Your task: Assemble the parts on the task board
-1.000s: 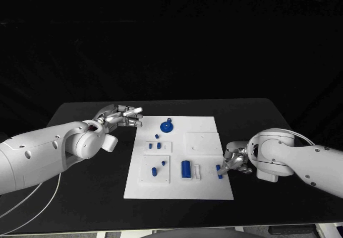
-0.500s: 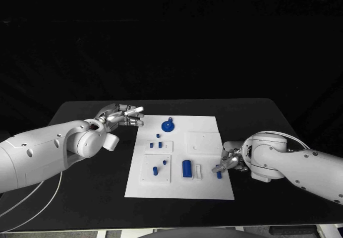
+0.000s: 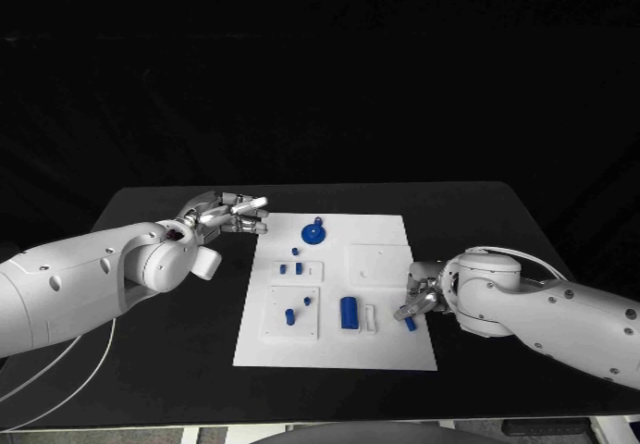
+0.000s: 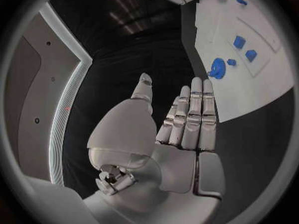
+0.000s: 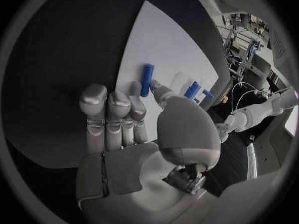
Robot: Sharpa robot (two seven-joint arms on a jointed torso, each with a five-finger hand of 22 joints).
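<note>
While the right hand [image 3: 420, 303] pinches a small blue peg [image 3: 408, 323] at the task board's [image 3: 380, 231] right edge, the left hand [image 3: 229, 214] hovers over the black worktop [image 3: 160, 208] just beside the board's far left corner — fingers apart, holding nothing. Other blue parts — a round one [image 3: 313, 235] among them — sit on the board.

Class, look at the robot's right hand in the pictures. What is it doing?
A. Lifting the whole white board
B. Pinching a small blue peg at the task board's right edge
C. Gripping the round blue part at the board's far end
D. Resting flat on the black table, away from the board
B: the right hand pinches a small blue peg between thumb and finger, over the right edge of the task board.
</note>
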